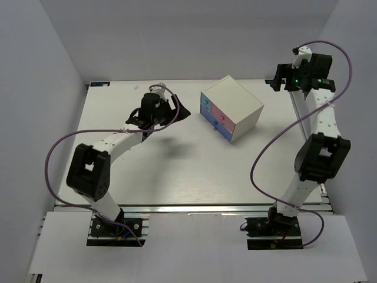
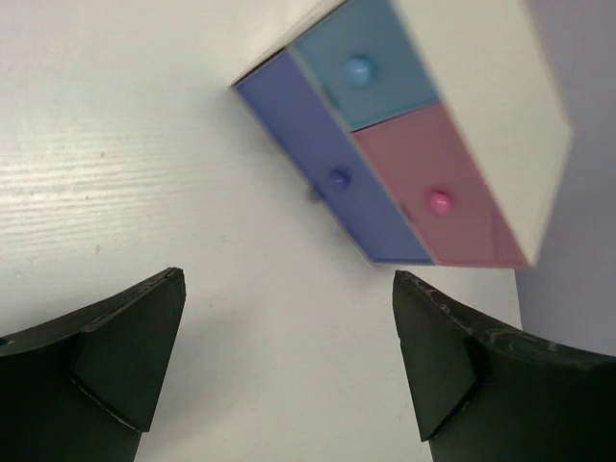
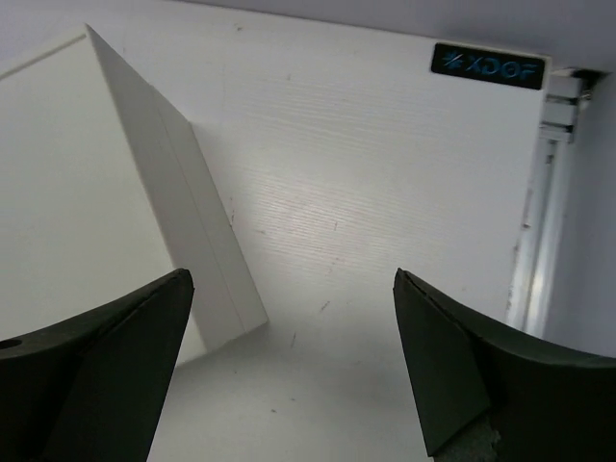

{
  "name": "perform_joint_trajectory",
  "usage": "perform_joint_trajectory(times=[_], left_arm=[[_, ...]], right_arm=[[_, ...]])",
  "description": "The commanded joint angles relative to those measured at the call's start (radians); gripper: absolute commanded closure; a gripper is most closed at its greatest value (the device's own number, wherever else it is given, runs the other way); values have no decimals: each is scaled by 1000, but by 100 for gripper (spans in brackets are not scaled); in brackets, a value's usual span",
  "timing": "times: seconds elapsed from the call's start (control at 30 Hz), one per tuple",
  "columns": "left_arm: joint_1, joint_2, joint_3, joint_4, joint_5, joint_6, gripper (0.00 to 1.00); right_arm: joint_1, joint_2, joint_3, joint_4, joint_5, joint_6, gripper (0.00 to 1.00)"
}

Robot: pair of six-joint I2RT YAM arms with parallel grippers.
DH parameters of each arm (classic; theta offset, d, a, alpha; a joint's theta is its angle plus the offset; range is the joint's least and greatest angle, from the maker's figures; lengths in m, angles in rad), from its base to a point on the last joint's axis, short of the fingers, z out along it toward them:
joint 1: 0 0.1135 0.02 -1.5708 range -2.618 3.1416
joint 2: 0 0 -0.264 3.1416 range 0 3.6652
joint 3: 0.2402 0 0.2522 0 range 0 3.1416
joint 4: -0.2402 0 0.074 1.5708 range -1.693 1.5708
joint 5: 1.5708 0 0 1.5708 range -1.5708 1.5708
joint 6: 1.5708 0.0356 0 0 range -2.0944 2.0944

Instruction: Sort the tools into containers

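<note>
The white cube cabinet [image 1: 231, 106] stands at the table's back middle, its drawers facing front-left. In the left wrist view the light blue drawer [image 2: 371, 72], the dark blue drawer [image 2: 327, 178] and the pink drawer [image 2: 443, 197] all look closed, each with a round knob. None of the tools shows in any view. My left gripper [image 1: 178, 111] hovers left of the cabinet, open and empty [image 2: 289, 366]. My right gripper [image 1: 275, 81] is high at the back right, open and empty [image 3: 289, 366], with the cabinet's plain white side [image 3: 87, 183] below it.
The white table [image 1: 177, 171] is walled in by white panels at the left, back and right. An aluminium rail [image 3: 539, 221] runs along its right edge, and a black XDOF label [image 3: 489, 65] sits at the back right corner.
</note>
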Motion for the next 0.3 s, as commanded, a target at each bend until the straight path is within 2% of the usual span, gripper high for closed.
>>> perform_joint_trajectory(times=[0.0, 0.1, 0.23, 0.27], left_arm=[[-13, -169, -22, -37, -13, 170, 2], [-13, -275, -57, -82, -42, 217, 2], [-13, -378, -123, -77, -76, 230, 2], [-13, -416, -140, -79, -83, 227, 2]], right_arm=[[0, -206, -104, 9, 76, -28, 11], [0, -294, -213, 1, 44, -30, 10], [0, -500, -472, 77, -41, -36, 11], [-1, -514, -483, 69, -55, -34, 11]])
